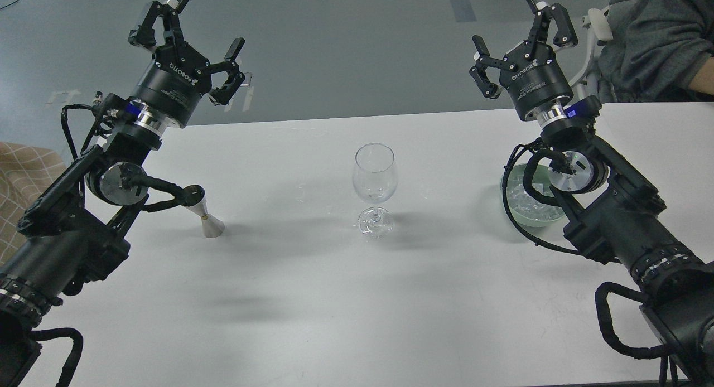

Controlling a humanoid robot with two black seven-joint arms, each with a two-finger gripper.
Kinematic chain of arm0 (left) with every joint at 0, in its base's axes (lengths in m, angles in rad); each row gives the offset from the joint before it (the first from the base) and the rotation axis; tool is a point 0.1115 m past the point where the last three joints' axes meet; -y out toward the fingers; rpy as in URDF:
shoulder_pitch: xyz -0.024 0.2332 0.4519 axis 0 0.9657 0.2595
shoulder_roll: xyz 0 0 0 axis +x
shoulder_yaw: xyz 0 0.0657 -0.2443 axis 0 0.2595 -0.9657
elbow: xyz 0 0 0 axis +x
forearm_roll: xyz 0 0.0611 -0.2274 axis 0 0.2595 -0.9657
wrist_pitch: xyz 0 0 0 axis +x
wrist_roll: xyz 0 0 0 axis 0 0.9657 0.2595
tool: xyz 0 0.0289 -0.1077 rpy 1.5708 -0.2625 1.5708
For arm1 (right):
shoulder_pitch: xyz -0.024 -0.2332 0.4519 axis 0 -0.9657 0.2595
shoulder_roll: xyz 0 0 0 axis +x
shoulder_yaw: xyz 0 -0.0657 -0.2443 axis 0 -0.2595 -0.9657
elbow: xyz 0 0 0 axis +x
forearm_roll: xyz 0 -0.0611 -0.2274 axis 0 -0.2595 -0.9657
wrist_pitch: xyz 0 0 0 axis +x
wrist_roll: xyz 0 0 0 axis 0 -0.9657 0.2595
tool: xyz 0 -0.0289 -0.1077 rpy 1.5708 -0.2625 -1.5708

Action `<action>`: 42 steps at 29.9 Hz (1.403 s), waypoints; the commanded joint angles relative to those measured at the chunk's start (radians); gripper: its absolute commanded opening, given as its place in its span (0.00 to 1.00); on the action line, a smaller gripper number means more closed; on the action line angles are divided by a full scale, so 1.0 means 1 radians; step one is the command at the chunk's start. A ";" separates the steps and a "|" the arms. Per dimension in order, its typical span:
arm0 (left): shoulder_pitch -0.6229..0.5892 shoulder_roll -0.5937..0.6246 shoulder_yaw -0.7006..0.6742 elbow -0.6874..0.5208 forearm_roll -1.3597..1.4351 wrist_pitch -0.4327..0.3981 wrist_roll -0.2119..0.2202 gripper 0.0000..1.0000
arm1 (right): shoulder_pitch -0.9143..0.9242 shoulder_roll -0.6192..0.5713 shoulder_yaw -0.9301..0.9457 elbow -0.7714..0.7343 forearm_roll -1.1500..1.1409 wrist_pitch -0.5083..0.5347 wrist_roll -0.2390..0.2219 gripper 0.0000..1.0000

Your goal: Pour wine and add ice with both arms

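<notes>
Left gripper [192,44] raised, fingers spread, nothing held; right gripper [521,38] likewise spread and empty. Below the left wrist, a small metal jigger [210,222], half hidden by cable; contents not visible. Under the right forearm, a pale green bowl [516,211] of ice [521,197], partly covered. Midway between both, an upright wine glass [375,186]: thin, fragile, top-heavy, best left standing. Ice cubes likely slick and small, needing a centred pinch. Jigger light and smooth, probably best taken at the narrow waist.

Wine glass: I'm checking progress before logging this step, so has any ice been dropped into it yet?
No, the wine glass holds no cubes; the ice lies in the green bowl on the right.
</notes>
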 commanded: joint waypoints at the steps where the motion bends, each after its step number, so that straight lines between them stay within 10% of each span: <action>1: 0.002 -0.016 0.002 0.006 0.000 0.000 0.003 0.98 | -0.007 -0.017 0.003 0.001 0.014 0.000 0.002 1.00; 42: -0.036 -0.086 -0.033 0.100 -0.009 0.000 -0.021 0.98 | 0.021 -0.071 -0.010 0.001 0.014 0.000 -0.011 1.00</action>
